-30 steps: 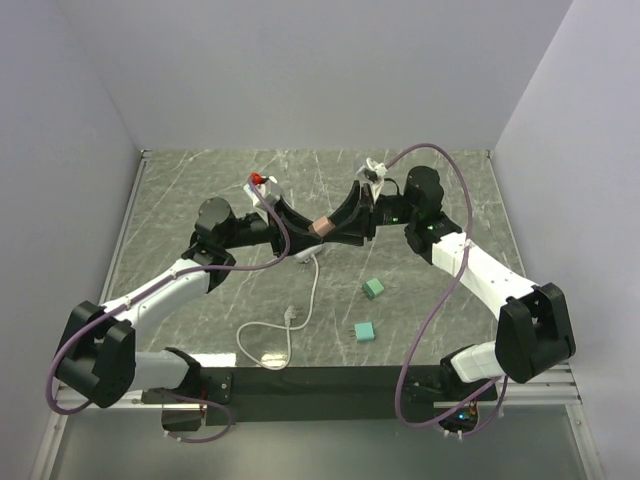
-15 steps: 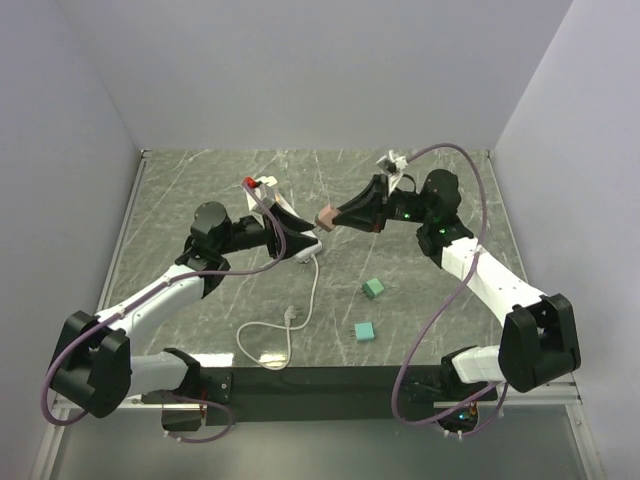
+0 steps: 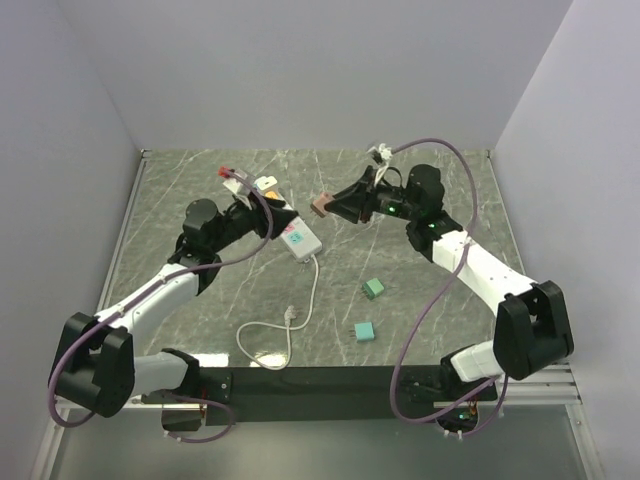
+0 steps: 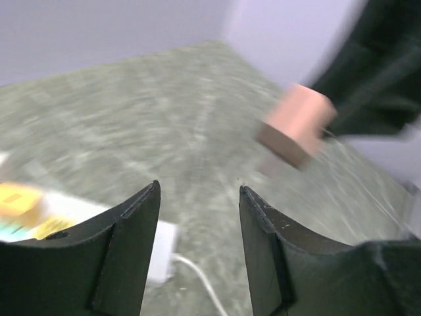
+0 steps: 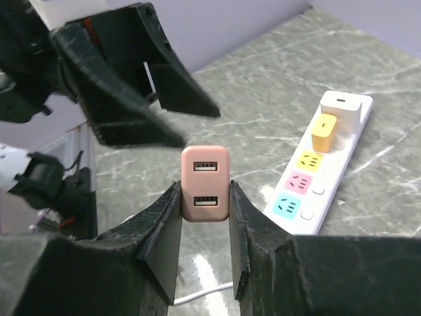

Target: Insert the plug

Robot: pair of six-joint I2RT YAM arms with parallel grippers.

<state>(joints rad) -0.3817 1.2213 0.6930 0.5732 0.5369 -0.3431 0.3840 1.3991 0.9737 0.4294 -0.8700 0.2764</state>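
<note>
A grey-green marbled table (image 3: 330, 170) is seen filling the middle of the top view, and a white oblong power strip with coloured sockets (image 3: 298, 240) is laid on it just left of centre, its white cable (image 3: 300, 310) trailing toward the lower edge. In the right wrist view a white adapter and a yellow one are seated at the strip's far end, while the yellow, pink and teal sockets below them appear free. The step in hand is judged to be the carry: the plug is held in the air above and to the right of the strip, not yet aligned. A descent onto a free socket, prongs down and square to its slots, is called for next; the prongs themselves are hidden. The left claw (image 4: 198, 210) is spread wide with nothing between its fingers, poised over the strip's middle in the top view. The right claw (image 5: 205, 197) is closed narrowly on the small pink rounded plastic plug (image 5: 205, 183), gripped by its sides with two USB ports facing the wrist camera. Two small teal cubes (image 3: 373, 289) lie apart, lower right of centre.
</note>
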